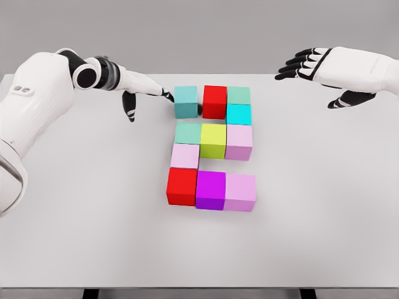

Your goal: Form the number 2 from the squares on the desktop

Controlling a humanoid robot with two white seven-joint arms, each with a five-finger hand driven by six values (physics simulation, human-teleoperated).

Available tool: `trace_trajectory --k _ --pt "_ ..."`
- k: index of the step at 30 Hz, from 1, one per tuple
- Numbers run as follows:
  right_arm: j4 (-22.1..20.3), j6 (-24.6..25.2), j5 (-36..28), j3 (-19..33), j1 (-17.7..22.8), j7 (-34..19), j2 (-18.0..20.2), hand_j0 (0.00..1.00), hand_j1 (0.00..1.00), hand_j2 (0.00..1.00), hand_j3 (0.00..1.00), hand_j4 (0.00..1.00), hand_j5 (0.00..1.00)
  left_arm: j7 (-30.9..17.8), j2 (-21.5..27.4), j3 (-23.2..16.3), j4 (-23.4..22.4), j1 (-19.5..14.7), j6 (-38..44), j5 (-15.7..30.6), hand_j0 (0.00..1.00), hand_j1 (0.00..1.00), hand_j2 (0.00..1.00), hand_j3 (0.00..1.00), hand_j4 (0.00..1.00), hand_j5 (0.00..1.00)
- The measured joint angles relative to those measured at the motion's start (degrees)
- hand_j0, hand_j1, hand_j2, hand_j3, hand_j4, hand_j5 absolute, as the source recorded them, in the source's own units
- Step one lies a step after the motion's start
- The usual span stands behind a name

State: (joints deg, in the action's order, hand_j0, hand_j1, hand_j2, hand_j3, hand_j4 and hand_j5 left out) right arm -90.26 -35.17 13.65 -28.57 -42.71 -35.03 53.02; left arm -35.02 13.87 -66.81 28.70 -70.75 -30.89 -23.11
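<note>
Blocks sit mid-table in a 2-like shape (a small gap separates the top teal block from the red block). The left hand reaches in flat, fingertips extended together, touching the teal block's left side. The right hand hovers well right of the blocks, fingers spread, holding nothing.

From my station I see a pale grey table filling most of the head view, its top plain and matte. Its far edge runs straight across near the top of the frame, and its near edge lies along the bottom. Beyond the far edge I get a flat grey backdrop. Under the near edge, two dark supports show, one toward each corner, against a grey strip.
</note>
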Motion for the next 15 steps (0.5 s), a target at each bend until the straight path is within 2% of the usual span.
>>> trace_trajectory --k 15 --pt "0.0 0.0 0.0 0.02 0.0 0.0 0.0 1.0 1.0 1.0 1.0 1.0 1.0 0.0 -0.79 0.23 -0.01 0.0 0.13 0.01 1.0 1.0 1.0 1.0 1.0 1.0"
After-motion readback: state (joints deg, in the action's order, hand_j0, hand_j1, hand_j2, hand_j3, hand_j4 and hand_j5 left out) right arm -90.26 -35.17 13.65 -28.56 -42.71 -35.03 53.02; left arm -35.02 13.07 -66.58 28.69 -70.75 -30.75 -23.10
